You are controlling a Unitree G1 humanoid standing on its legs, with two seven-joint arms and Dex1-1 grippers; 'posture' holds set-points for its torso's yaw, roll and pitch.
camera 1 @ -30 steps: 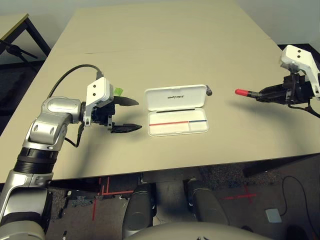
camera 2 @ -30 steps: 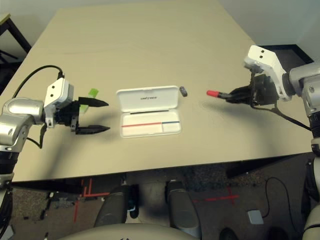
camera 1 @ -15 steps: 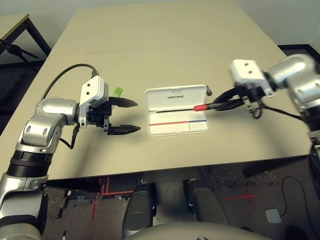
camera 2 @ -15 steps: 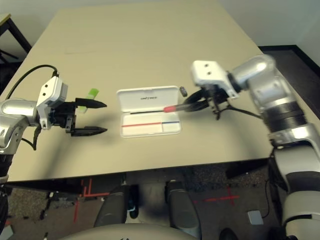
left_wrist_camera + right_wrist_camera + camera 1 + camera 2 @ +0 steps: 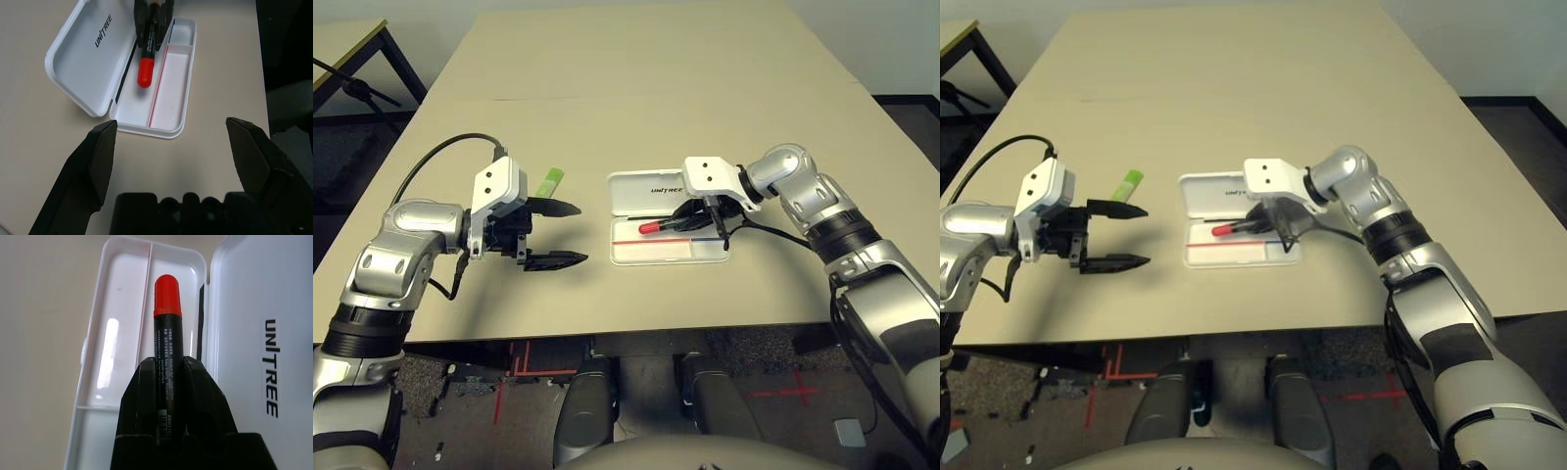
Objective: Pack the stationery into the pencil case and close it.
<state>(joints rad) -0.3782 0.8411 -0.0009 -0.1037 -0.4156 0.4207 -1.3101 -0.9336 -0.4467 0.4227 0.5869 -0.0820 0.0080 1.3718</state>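
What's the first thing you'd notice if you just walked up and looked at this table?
The red-tipped marker, pinched in the right tool and held over the open white pencil case in the middle of the table. Next comes the left tool, its black fingers spread wide, off to the case's left. A light-green stick lies on the table just behind that tool.

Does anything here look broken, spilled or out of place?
Nothing stands out. The case lies open and flat, the right gripper holds the marker over its tray, and the green stick lies on the table beyond the open left gripper.
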